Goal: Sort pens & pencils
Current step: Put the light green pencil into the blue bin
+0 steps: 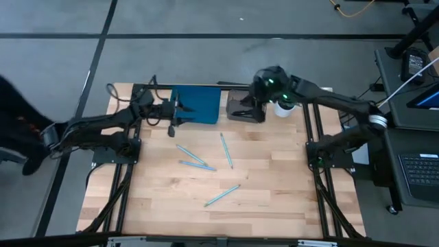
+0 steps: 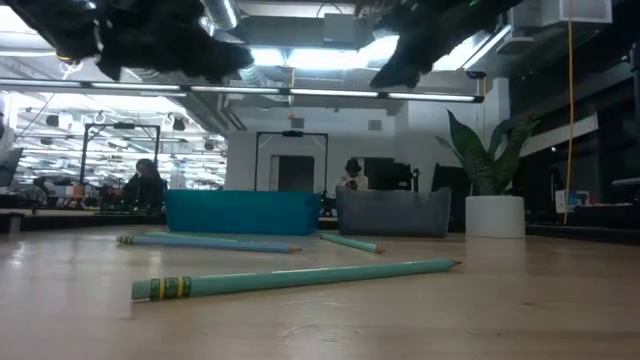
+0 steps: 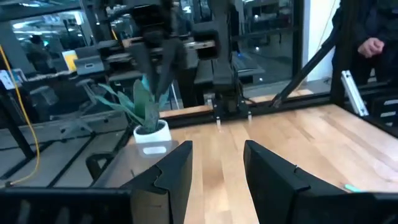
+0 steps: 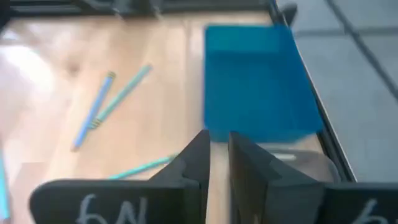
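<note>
Several light-blue pencils lie flat on the wooden table: a crossed pair [image 1: 194, 160], one [image 1: 226, 150] to their right, and one [image 1: 221, 195] nearer the front; the low view shows the front one [image 2: 295, 278], the right wrist view the pair [image 4: 106, 106]. No black pens show in any view. My left gripper [image 1: 171, 122] [image 3: 217, 180] hangs open in the air by the blue bin's [image 1: 199, 104] left near corner. My right gripper [image 1: 255, 96] [image 4: 219, 165] hovers above the grey bin [image 1: 245, 110], fingers shut with nothing between them.
The blue bin [image 2: 243, 212] and grey bin [image 2: 392, 213] stand side by side at the table's far edge, with a white plant pot [image 1: 285, 108] to the right of them. Bare wood spreads around the pencils. A person's hand [image 3: 370, 45] shows beyond the table.
</note>
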Robot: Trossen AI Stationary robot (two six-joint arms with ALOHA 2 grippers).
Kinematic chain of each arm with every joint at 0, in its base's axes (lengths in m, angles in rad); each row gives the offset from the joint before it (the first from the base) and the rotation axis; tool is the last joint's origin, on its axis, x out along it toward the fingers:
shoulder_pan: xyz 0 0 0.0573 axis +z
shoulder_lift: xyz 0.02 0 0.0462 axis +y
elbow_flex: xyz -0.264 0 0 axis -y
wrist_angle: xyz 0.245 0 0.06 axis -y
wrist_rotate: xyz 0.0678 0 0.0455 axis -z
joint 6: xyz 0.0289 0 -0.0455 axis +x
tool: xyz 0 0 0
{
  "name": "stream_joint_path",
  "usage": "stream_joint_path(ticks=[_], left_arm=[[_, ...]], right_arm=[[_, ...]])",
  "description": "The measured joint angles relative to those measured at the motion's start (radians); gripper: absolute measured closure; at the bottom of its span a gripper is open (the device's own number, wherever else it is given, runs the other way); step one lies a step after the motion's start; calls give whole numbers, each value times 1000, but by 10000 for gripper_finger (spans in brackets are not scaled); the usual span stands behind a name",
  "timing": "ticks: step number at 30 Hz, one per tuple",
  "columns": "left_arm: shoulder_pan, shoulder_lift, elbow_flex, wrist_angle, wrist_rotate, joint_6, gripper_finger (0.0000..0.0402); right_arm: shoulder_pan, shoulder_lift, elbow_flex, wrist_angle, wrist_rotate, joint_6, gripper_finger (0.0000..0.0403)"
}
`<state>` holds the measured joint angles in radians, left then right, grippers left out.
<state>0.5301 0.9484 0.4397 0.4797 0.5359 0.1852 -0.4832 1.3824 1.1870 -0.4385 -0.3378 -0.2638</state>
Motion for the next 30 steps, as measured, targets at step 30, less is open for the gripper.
stream_joint_path(ticks=[30], left_arm=[[-624,-349,-309,-3,-383,-73,264]], right_arm=[[464,-578,-721,620,240,150,343]])
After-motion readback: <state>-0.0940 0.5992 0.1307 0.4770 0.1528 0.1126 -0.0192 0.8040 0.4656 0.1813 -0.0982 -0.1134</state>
